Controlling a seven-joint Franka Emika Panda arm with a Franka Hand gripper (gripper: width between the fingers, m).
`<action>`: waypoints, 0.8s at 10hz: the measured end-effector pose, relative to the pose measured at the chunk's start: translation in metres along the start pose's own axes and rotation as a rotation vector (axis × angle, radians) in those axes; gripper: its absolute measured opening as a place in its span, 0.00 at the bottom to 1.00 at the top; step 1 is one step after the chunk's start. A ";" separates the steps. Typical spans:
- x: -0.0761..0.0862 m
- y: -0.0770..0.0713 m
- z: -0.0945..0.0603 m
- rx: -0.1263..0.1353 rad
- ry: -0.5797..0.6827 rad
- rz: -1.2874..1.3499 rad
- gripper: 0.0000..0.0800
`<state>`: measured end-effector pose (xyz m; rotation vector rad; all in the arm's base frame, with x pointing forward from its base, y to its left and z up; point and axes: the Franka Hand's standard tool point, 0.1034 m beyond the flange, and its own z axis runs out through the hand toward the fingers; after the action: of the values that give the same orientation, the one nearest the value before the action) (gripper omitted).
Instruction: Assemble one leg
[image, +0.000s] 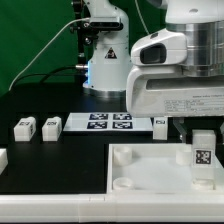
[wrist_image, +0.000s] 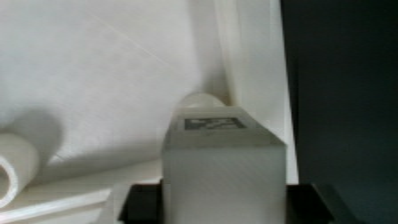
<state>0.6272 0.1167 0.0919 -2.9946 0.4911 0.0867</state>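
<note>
My gripper (image: 200, 134) is shut on a leg (image: 201, 153), a small white block with a black-and-white tag facing the camera. It holds the leg upright at the exterior view's right end of the large flat white board (image: 150, 176), near the board's corner. In the wrist view the leg (wrist_image: 222, 150) stands between my two black fingers (wrist_image: 146, 202), with the board's surface (wrist_image: 107, 80) below it and a round socket (wrist_image: 18, 165) off to one side. Three more legs lie on the black table: two (image: 25, 126) (image: 52, 125) at the left, one (image: 160, 126) by the arm.
The marker board (image: 108, 122) lies behind the large board, between the loose legs. Round sockets (image: 125, 156) show at the large board's left end. A white part (image: 3, 157) pokes in at the left edge. The arm's base (image: 105, 60) stands at the back.
</note>
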 end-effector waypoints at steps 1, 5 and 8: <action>0.002 0.001 0.000 0.019 -0.007 0.173 0.36; 0.005 0.003 0.001 0.099 -0.034 0.803 0.36; 0.005 0.001 0.001 0.095 -0.047 1.079 0.37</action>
<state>0.6315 0.1143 0.0901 -2.2685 1.9287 0.1992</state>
